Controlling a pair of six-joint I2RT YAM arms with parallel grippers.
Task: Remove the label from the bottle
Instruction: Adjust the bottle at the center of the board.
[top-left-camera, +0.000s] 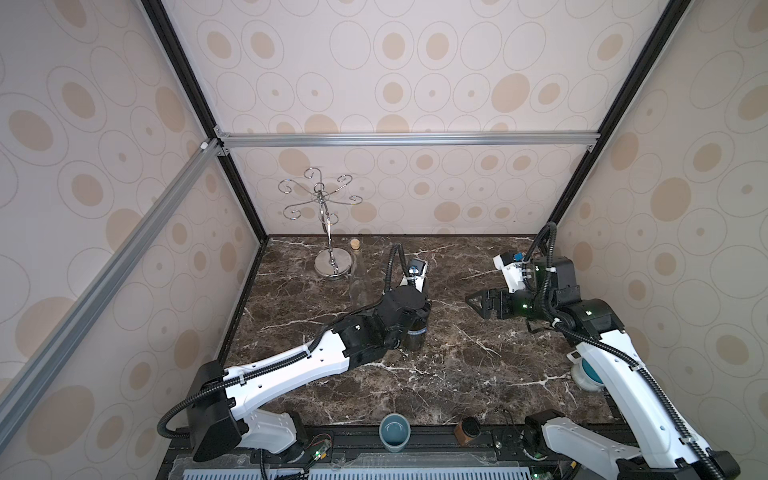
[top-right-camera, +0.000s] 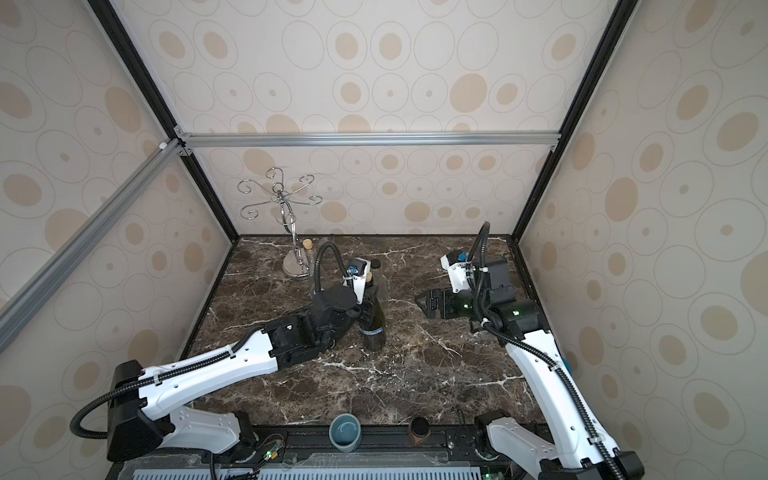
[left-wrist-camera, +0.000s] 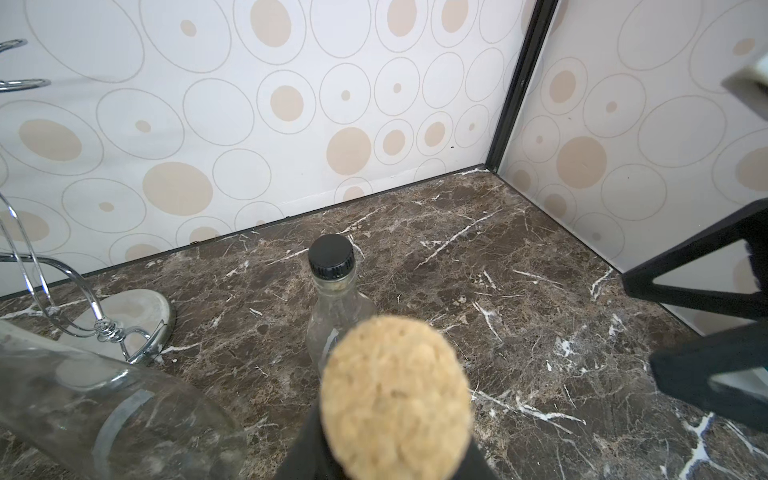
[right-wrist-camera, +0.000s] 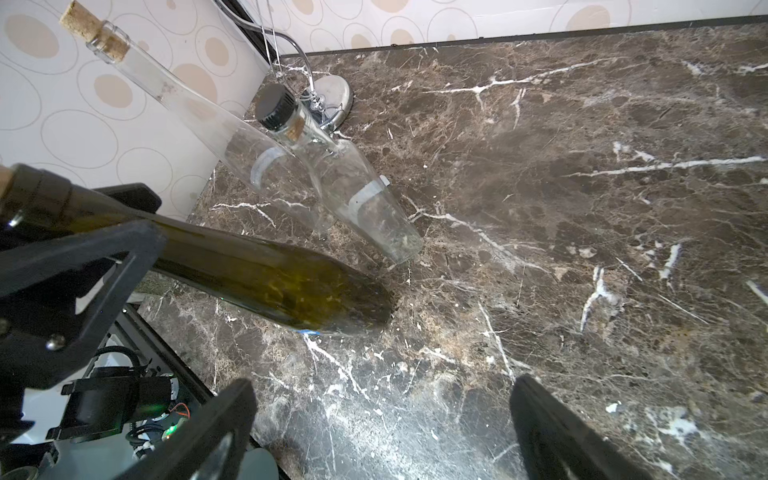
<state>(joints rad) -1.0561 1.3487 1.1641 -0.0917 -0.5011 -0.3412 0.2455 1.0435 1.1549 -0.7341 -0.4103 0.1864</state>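
Bare marble (top-left-camera: 478, 365) right of green bottle (top-left-camera: 415, 338), glass bottles (right-wrist-camera: 365, 195), wire stand (top-left-camera: 331, 266) crowd behind.

Cream wallpaper walls (top-left-camera: 457, 95) with beige circles, silver frame rail (top-left-camera: 407, 139), dark brown white-veined marble tabletop (top-left-camera: 457, 374)

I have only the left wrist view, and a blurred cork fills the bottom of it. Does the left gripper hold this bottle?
Observer: Yes. The left gripper is shut on the neck of the dark green bottle, which stands upright on the marble table.
Operator: Where is the label? I do not see any.
Observer: A blue label sits low on the bottle, near its base.
Operator: And the right gripper?
Observer: The right gripper is open and empty, away from the bottle.
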